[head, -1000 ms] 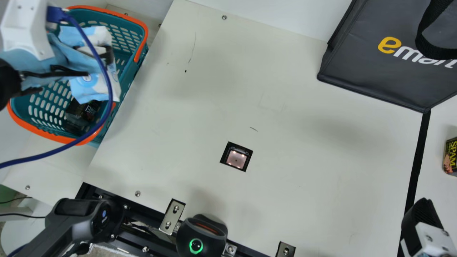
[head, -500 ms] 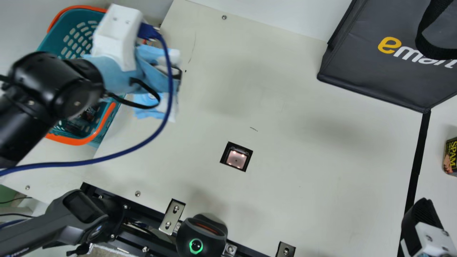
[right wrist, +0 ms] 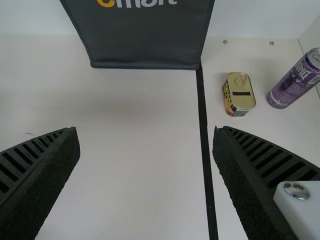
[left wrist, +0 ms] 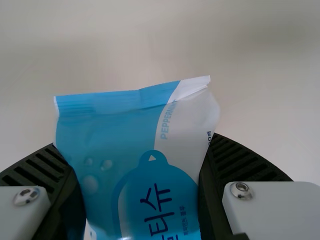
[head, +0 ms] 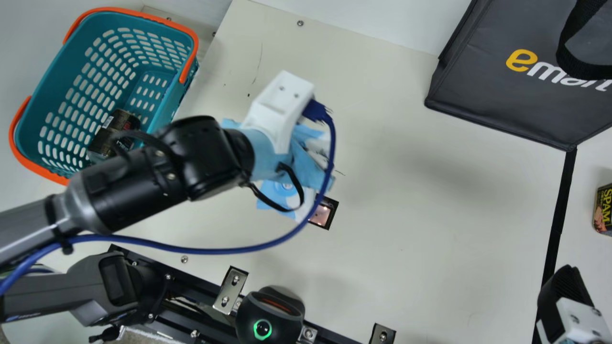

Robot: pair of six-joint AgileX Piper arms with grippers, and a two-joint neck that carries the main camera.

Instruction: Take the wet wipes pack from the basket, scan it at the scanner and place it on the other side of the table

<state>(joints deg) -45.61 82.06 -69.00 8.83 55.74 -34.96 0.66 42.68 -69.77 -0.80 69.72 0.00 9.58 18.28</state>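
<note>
In the main view my left gripper (head: 281, 107) is over the table's left-middle part, just up and left of the scanner window (head: 325, 216). The wet wipes pack (head: 279, 192) hangs under it and overlaps that window's edge. The left wrist view has the blue-and-white pack (left wrist: 130, 125) squeezed between both ribbed fingers of my left gripper (left wrist: 136, 145). At the main view's lower right corner is my right gripper (head: 566, 291). Seen from its wrist, my right gripper (right wrist: 145, 132) is open with nothing between its fingers. The basket (head: 52, 79) stands at the left.
A dark item (head: 112, 134) lies in the basket. A grey bag (head: 478, 71) stands at the back right. Beyond the black line (right wrist: 204, 135) are a Spam can (right wrist: 239, 94) and a purple can (right wrist: 295, 82). A black device (head: 270, 310) sits at the front edge.
My left arm has swung right from over the basket to beside the scanner window, carrying the wet wipes pack. The right arm has kept still.
</note>
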